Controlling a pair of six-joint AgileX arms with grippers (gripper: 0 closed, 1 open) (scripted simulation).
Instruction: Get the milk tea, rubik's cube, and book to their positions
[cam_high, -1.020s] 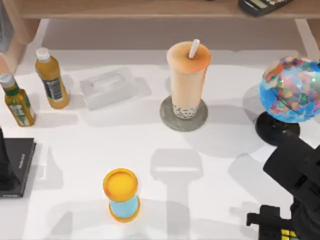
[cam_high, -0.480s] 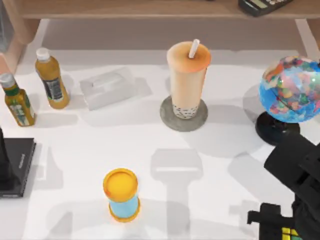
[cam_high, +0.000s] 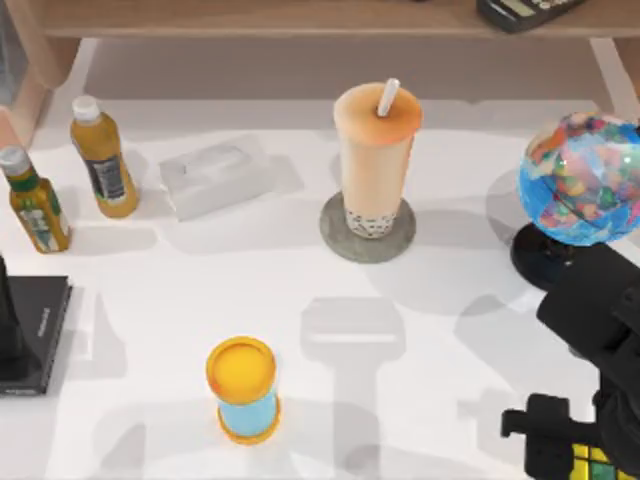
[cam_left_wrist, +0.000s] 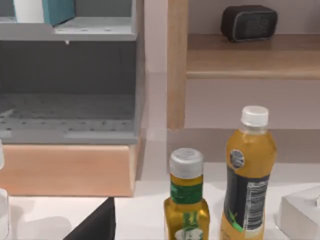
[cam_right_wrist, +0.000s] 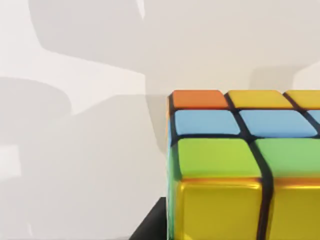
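Observation:
The milk tea (cam_high: 375, 150), a tall peach-tan cup with dark pearls and a white straw, stands upright on a round grey coaster (cam_high: 334, 238) at the table's middle back. My right gripper (cam_high: 585, 462) is at the front right corner, shut on the rubik's cube (cam_high: 592, 466). Up close the rubik's cube (cam_right_wrist: 240, 165) shows yellow, green, blue and orange squares above the white table. In the left wrist view a teal-blue book (cam_left_wrist: 57, 9) with white pages stands on the upper level of a grey shelf unit (cam_left_wrist: 70, 80).
A globe (cam_high: 580, 180) on a black base stands just behind my right arm. Two yellow drink bottles (cam_high: 103, 155) (cam_high: 33, 200) and a black slab (cam_high: 35, 330) are at the left. A white box (cam_high: 218, 175) lies at back left. A yellow-lidded blue cylinder (cam_high: 243, 388) stands at front centre.
My right gripper has shifted slightly to the right and away from the front edge, carrying the rubik's cube with it. Everything else stays put.

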